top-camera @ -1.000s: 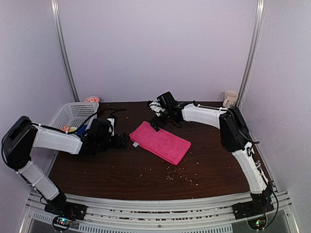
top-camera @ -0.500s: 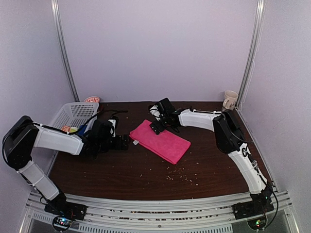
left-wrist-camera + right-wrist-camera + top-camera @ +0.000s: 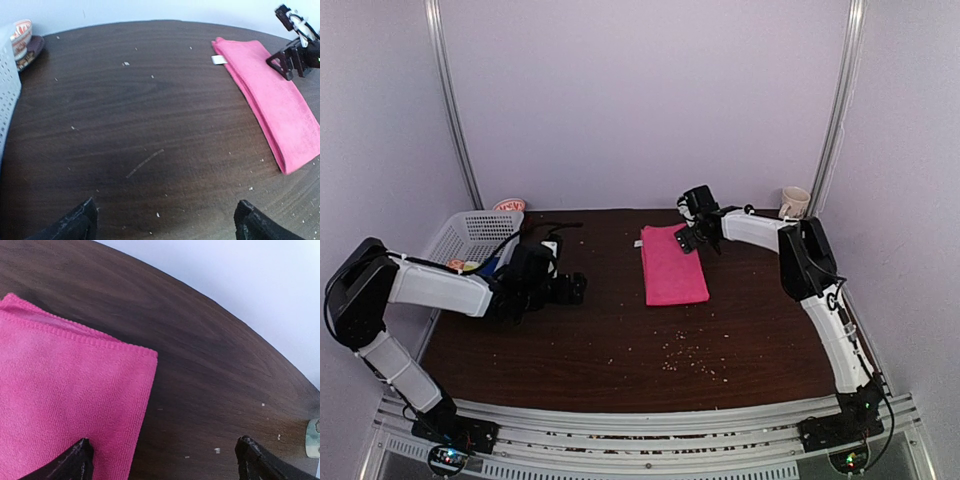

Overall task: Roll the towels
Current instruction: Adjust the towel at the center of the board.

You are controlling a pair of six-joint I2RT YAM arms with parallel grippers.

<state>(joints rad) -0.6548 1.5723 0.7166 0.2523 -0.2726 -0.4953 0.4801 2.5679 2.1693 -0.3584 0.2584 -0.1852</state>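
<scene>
The pink towel [image 3: 672, 265] lies folded flat on the dark table, long side running front to back. It also shows in the left wrist view [image 3: 272, 100] and the right wrist view [image 3: 65, 395]. My right gripper [image 3: 691, 232] is open at the towel's far right corner, one fingertip [image 3: 75, 460] over the cloth, the other over bare table. My left gripper [image 3: 572, 290] is open and empty, low over the table left of the towel. The orange patterned towel is not in view.
A white lattice basket [image 3: 470, 235] stands at the far left with a small bowl [image 3: 509, 205] behind it. A cream mug [image 3: 794, 204] stands at the far right corner. Crumbs lie scattered on the table in front of the towel.
The pink towel has been turned from slanting to straight front-to-back and shifted right. My right gripper has swung right to its far corner. The left arm has barely moved.
</scene>
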